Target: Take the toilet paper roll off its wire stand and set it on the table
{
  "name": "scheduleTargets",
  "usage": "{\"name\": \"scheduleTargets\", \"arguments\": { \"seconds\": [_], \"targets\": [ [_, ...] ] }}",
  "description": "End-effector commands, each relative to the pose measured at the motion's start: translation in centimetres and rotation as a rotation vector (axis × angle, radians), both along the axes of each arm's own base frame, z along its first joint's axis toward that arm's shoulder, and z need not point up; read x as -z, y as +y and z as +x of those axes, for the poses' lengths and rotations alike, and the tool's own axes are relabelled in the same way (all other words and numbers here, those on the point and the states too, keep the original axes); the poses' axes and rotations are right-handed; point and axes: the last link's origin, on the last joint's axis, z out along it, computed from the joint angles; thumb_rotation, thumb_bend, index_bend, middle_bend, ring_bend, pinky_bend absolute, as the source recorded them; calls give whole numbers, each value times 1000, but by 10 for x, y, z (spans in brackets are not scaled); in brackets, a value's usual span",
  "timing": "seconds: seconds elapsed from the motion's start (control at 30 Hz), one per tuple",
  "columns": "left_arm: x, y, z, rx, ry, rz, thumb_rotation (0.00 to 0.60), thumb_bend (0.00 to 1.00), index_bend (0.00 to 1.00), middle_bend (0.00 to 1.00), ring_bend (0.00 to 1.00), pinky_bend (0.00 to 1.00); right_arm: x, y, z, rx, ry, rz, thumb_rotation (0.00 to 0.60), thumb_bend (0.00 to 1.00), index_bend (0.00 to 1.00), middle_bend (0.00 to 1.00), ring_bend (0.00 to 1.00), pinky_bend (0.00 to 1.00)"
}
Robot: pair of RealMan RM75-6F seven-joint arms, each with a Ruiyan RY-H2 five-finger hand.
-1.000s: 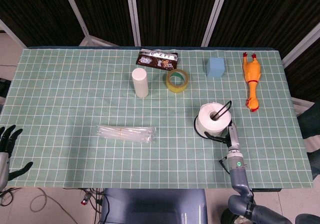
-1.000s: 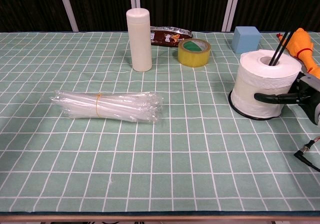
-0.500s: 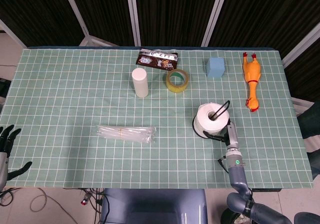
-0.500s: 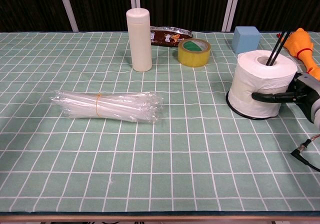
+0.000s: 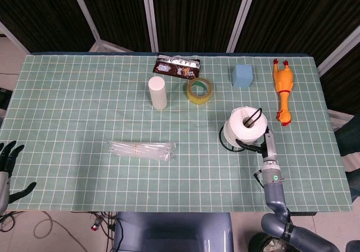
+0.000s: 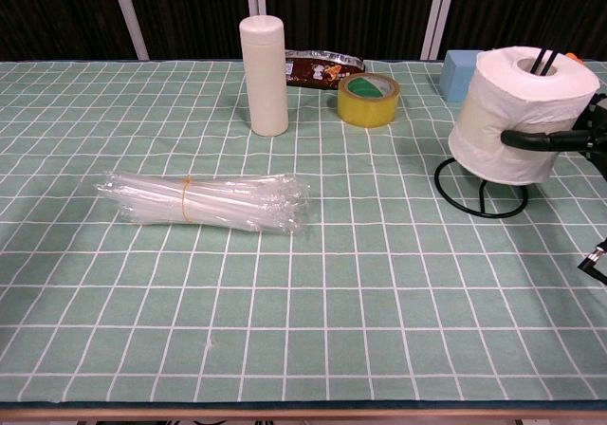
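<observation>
The right hand (image 6: 580, 140) is gripping the toilet paper roll (image 6: 524, 114), dark fingers (image 6: 531, 139) wrapping across its side, and the roll is hanging tilted in the air, clear of the table (image 6: 285, 302). The top of the wire stand (image 6: 482, 195) is poking up through the core, so the roll is not fully off yet, while the stand's black ring base is sitting on the cloth directly below, with bare wire showing between base and roll.

In the head view the roll (image 5: 246, 126) is covering most of the stand (image 5: 228, 142), and the right hand (image 5: 267, 146) is reaching in from the near edge.

Just beyond the roll, a blue foam block (image 6: 461, 68) is peeking out. Further left, a yellow tape roll (image 6: 368, 100), a dark snack packet (image 6: 322, 66) and a white cylinder bottle (image 6: 265, 63) are standing near the far side. A clear plastic bundle (image 6: 204, 200) is lying mid-table. An orange rubber chicken (image 5: 283, 89) is stretching along the far right.

The left hand (image 5: 8, 170) is hanging off the table's near left corner, fingers spread, holding nothing.
</observation>
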Motion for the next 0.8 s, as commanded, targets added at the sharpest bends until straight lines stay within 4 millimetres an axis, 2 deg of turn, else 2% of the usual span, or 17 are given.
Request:
{"name": "scheduleTargets", "arguments": {
  "seconds": [0.03, 0.37, 0.8],
  "targets": [
    [0, 0, 0, 0, -1, 2, 600, 44, 141, 46, 0, 0, -18, -3, 6, -24, -1, -9, 600, 0, 350, 293, 50, 0],
    [-1, 0, 0, 2, -4, 3, 600, 44, 141, 45, 0, 0, -72, -17, 20, -54, 52, -34, 600, 0, 350, 293, 50, 0],
    [2, 0, 2, 5, -1, -5, 600, 44, 141, 45, 0, 0, -148, -36, 51, -117, 155, -109, 600, 0, 350, 290, 50, 0]
  ]
}}
